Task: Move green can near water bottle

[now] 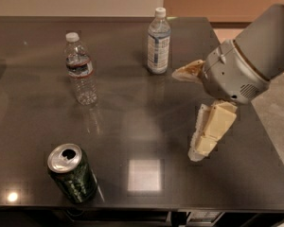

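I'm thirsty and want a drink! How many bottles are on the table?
2. The water bottle stands back left; the white-label bottle stands back middle. None seem hidden. The green can is no bottle. The gripper hovers on the right, empty.
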Action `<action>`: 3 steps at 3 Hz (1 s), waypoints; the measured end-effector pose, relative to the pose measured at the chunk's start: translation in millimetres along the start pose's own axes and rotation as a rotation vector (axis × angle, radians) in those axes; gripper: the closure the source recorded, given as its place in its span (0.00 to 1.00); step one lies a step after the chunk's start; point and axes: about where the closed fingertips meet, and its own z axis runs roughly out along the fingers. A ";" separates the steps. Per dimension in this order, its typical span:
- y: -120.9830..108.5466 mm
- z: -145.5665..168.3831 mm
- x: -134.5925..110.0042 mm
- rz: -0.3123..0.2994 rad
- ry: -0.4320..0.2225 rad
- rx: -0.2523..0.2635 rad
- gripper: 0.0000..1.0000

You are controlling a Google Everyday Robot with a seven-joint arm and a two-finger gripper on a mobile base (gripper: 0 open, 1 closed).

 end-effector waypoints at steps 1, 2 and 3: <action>7.8 20.1 -18.1 -0.038 -0.038 -0.018 0.00; 13.8 41.7 -38.2 -0.080 -0.093 -0.027 0.00; 22.5 63.2 -60.2 -0.111 -0.146 -0.050 0.00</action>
